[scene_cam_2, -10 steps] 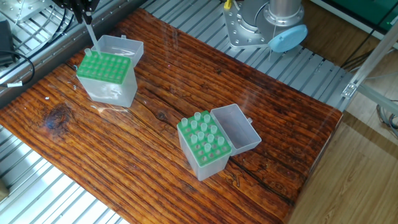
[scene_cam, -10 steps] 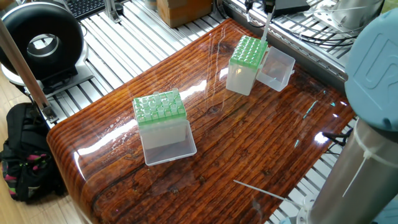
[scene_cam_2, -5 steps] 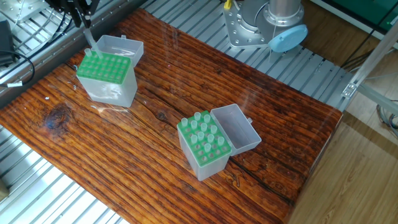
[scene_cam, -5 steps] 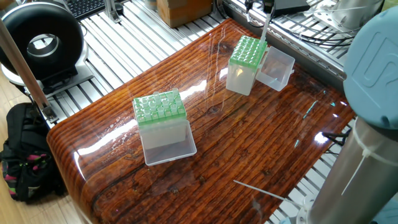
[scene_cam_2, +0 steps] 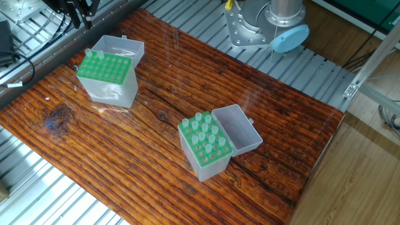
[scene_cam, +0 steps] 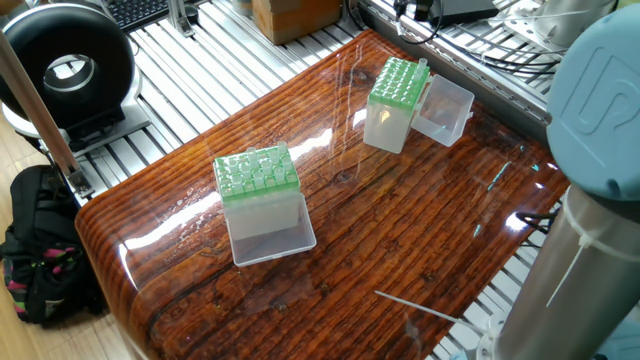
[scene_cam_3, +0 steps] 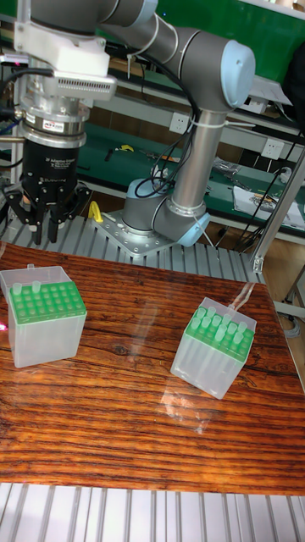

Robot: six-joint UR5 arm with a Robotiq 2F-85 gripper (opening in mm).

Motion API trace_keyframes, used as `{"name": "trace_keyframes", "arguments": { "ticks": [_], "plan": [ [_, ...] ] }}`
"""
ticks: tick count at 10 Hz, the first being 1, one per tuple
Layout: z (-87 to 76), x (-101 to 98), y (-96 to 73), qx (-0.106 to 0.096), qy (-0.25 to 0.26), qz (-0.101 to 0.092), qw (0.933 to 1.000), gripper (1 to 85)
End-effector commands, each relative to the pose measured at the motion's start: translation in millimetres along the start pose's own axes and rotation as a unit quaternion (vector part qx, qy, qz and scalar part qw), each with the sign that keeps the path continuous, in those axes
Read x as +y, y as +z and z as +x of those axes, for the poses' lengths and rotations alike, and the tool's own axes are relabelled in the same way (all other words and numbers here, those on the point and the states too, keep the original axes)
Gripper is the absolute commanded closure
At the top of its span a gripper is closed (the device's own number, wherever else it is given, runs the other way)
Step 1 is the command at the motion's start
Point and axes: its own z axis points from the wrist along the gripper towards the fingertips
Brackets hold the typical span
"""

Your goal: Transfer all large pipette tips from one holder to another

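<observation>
In the tall fixed view we start at the left, where the gripper (scene_cam_3: 52,227) hangs just above the far edge of the receiving holder (scene_cam_3: 44,326). Its fingers stand a little parted with nothing between them. Directly below and slightly toward us from the fingertips, two large tips sit upright at the corner, their wide ends poking above the green top — the rest of that grid looks bare.

The next move turns on what lies to the right. The source holder (scene_cam_3: 213,347) stands well apart from the gripper, lower and nearer the front of the table, and turned at an angle to the first box. Its remaining large pipette tips (scene_cam_3: 219,325) stand upright and bunched close, collars up, so we judge each must be approached straight down along its long axis and lifted vertically.

Between the two boxes the wooden table (scene_cam_3: 127,406) is open, giving free room for the crossing. The tight spots are the neighbouring collars and the source holder's open lid (scene_cam_2: 240,131), hinged just beside the tips.

A thin pale cable-tie end sticks out from the arm near the table edge.
</observation>
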Motion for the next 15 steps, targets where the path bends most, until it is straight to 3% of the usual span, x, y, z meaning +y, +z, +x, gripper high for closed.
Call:
{"name": "trace_keyframes", "arguments": {
  "ticks": [1,5,7,9,11,12,13,14,15],
  "plan": [
    [-31.1,15.6,-7.5,-0.01,0.014,-0.014,0.9998,57.7],
    [-94.6,73.4,8.9,-0.03,0.073,-0.022,0.9967,58.0],
    [-111.7,102.1,13.8,-0.029,0.107,-0.02,0.9937,59.3],
    [-120.0,121.9,14.9,-0.023,0.124,-0.004,0.992,60.3],
    [-120.8,125.4,17.9,-0.024,0.13,0.005,0.9912,60.7],
    [-118.2,128.0,18.0,-0.018,0.118,0.001,0.9929,61.3],
    [-111.9,134.7,18.1,-0.005,0.074,-0.01,0.9972,61.7],
    [-111.8,140.8,17.9,-0.005,0.031,-0.022,0.9993,61.7],
    [-117.2,140.6,17.8,-0.016,0.002,-0.021,0.9996,59.7]
  ]
}}
